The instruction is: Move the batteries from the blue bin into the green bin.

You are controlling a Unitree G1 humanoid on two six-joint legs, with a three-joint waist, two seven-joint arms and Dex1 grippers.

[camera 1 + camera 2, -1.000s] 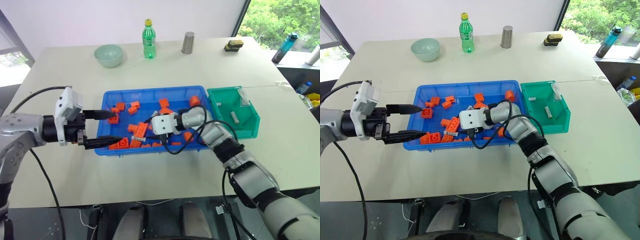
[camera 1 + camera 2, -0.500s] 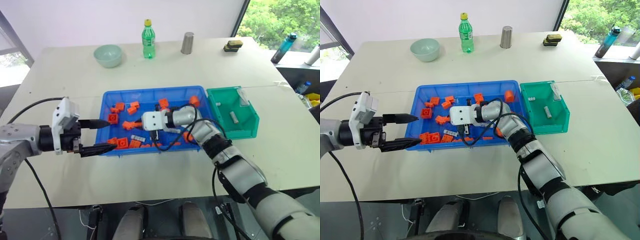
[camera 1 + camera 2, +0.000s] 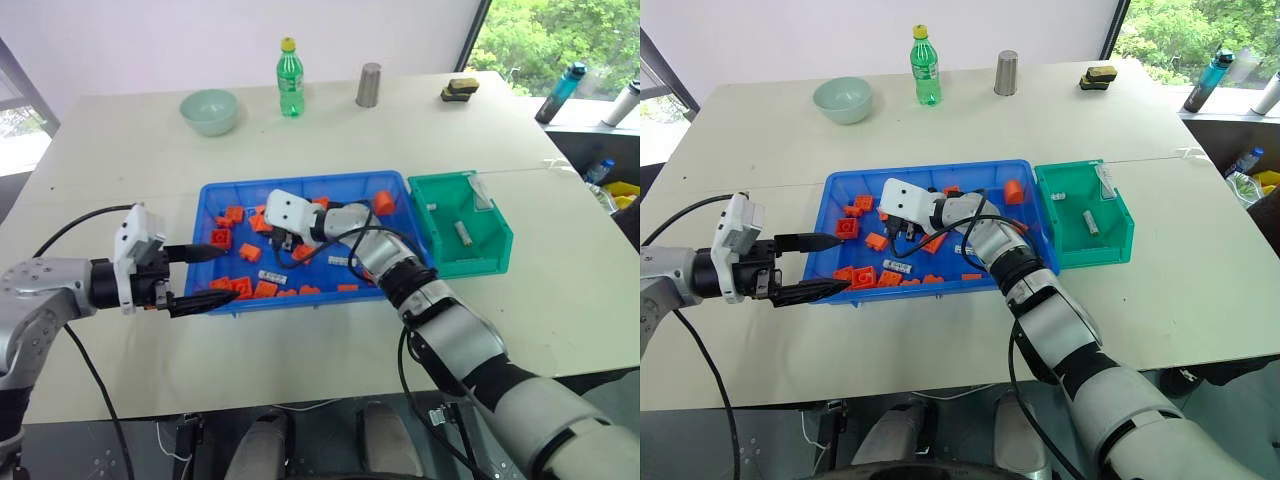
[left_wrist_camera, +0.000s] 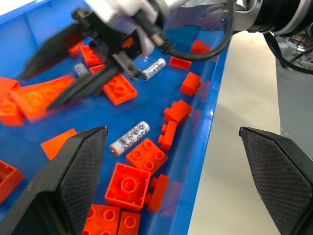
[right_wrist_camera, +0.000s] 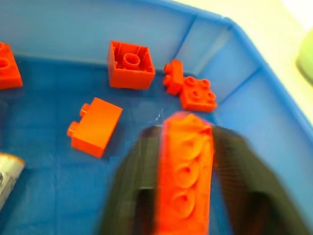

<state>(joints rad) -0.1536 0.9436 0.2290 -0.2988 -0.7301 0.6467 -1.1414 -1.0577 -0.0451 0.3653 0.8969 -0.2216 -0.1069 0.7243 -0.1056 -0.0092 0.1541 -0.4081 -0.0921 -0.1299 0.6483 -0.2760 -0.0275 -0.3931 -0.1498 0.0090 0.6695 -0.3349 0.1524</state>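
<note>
Right gripper [image 5: 183,196] is clamped on a long orange brick [image 5: 185,171], low over the upper-left part of the blue bin [image 3: 385,182]. A brick is not a task item, so this grasp reads as clearing clutter or a mis-pick.

Left gripper [image 3: 205,276] hangs at the bin's 9 o'clock edge, its fingers spread wide with nothing between them.

Batteries in the blue bin: one [image 4: 129,138] lies among loose bricks near the front wall; a second [image 4: 153,69] lies just beyond the right gripper's fingers; a third [image 4: 80,69] is likely half hidden behind those fingers, but blur makes this uncertain.

Green bin [image 3: 492,250] sits touching the blue bin at its 3 o'clock side. Two batteries [image 3: 463,233] lie on its floor.

Advice for this step:
- Drop the brick in a bare patch of the blue bin, away from any battery.
- Target the front battery: it lies flat with open floor along its far long side, but a brick close against its near side.
- Turn the wrist so the fingers close across its width, not its length.
- Descend straight so neighbouring bricks do not wedge in.
- Lift clear of the rim before crossing toward 3 o'clock.
</note>
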